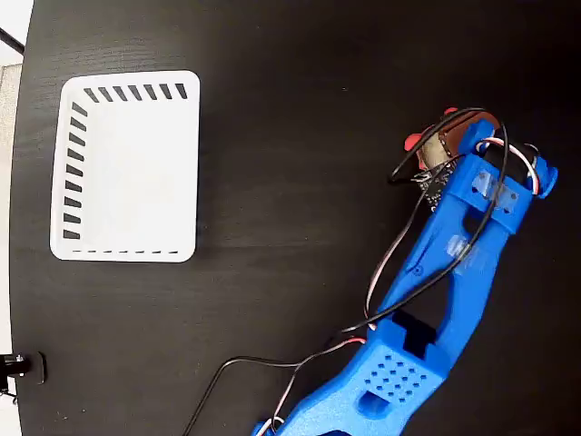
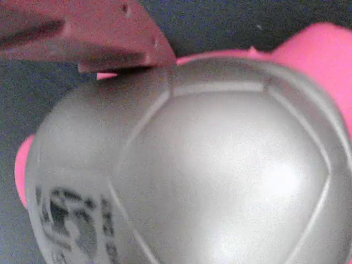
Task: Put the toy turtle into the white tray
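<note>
Toy turtle (image 1: 442, 138) sitting on dark tabletop (image 1: 300, 109) at right side of fixed view, well apart from white tray (image 1: 127, 168) at left. Blue arm (image 1: 445, 300) reaching over turtle, hiding most of it. Pincer (image 1: 454, 150) sitting right at shell. In wrist view, 1 finger (image 2: 104, 38) touching top of shell (image 2: 220, 165); other finger not showing, so cannot tell if pincer is apart or squeezing. Shell looking round and smooth: turtle may be slipping out or rolling away if squeeze lands off middle.
</note>
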